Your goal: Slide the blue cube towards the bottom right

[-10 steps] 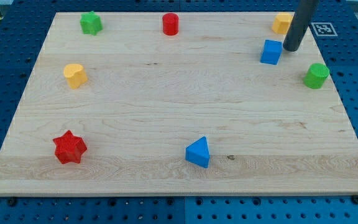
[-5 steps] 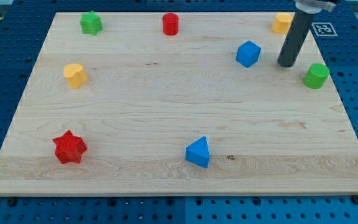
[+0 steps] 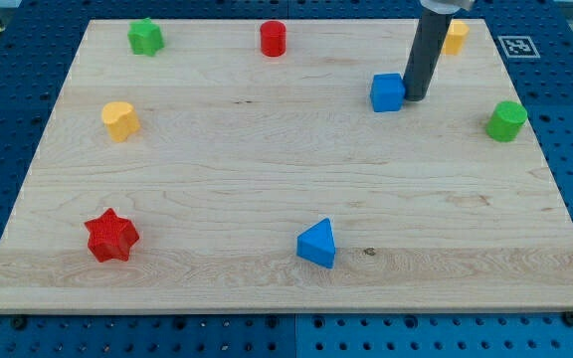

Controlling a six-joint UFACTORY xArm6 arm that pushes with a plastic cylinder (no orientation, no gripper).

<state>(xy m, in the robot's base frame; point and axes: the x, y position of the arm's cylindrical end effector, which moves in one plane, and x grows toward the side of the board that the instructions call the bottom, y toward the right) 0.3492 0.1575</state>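
Note:
The blue cube (image 3: 387, 92) lies on the wooden board (image 3: 267, 169) in the upper right part of the view. My tip (image 3: 415, 97) stands right against the cube's right side, touching or nearly touching it. The dark rod rises from there to the view's top edge.
A blue triangular block (image 3: 317, 244) lies at the bottom centre. A red star (image 3: 111, 237) is at the bottom left. A yellow heart (image 3: 120, 120), a green star (image 3: 145, 37), a red cylinder (image 3: 273, 38), a yellow block (image 3: 455, 37) partly behind the rod, and a green cylinder (image 3: 505, 120) ring the board.
The blue cube has slid left, from near the right edge toward the upper middle. My tip moved down, then left, and now stands against the cube's right side.

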